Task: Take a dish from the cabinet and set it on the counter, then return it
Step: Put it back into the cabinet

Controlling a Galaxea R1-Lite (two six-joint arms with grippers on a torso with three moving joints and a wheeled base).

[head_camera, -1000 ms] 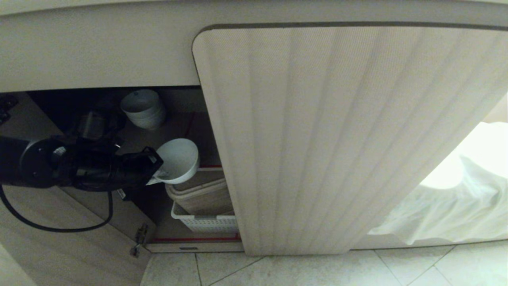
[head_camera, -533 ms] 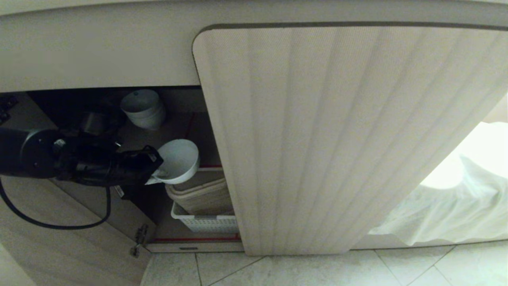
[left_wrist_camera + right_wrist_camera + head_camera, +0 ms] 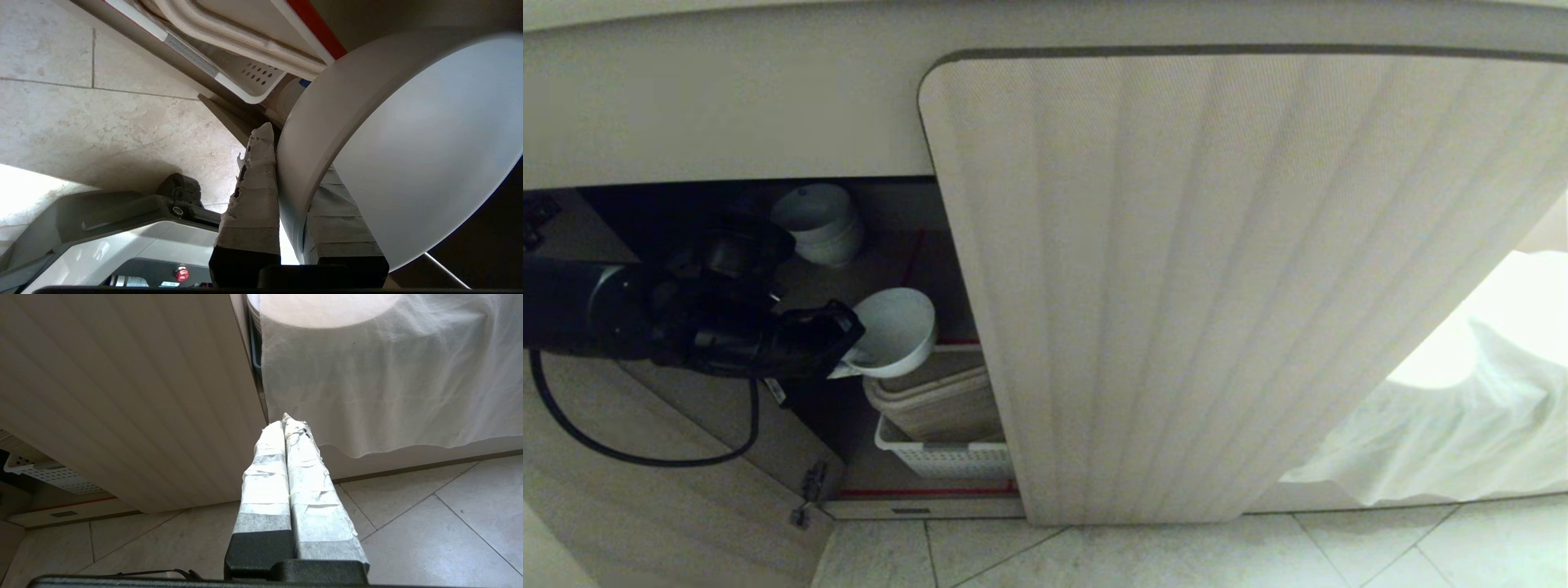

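The left tool (image 3: 845, 359) pinches the rim of the white bowl (image 3: 894, 331) at the open cabinet (image 3: 890, 245). The right tool (image 3: 286, 424) hangs closed and empty by the ribbed door (image 3: 122, 396).

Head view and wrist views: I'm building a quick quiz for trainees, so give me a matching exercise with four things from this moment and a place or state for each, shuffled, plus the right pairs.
Things:
1. held bowl
2. stacked bowls
3. white basket
4. right end effector

Places or states:
A. fingers pressed together, empty, above the tiled floor
B. on the lower level of the cabinet, below the held bowl
C. tilted, rim pinched by the left end effector
D. standing further back on the cabinet shelf

Pairs: 1-C, 2-D, 3-B, 4-A
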